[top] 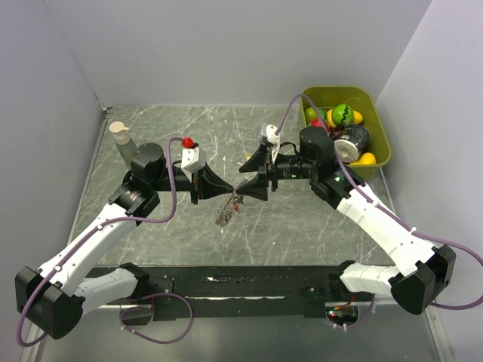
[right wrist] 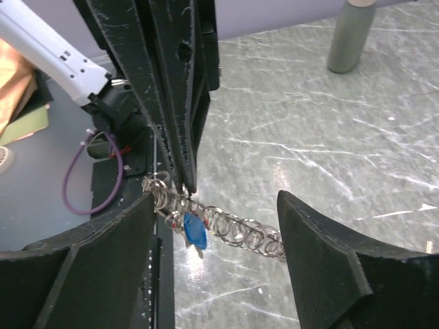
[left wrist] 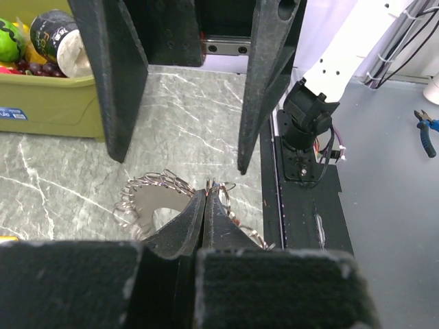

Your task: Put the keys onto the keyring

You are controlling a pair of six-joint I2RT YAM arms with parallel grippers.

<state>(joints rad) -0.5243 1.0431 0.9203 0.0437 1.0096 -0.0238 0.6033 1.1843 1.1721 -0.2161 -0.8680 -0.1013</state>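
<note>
Keyring [right wrist: 233, 229]: thin stiff metal, likely light and slippery, fringe loose; best taken by the rim. Left gripper [left wrist: 208, 195] clamped on rim; right gripper [top: 243, 177] apart, flanking. Blue key [right wrist: 194, 232] dangles.

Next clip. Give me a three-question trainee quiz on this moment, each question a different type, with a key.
1. True or false: the left gripper is shut on the keyring.
2. The right gripper is: A) open, B) shut on a key, C) shut on the keyring.
3. Fill in: the key hanging by the keyring in the right wrist view has a ___ head.
Key: 1 true; 2 A; 3 blue.
</note>
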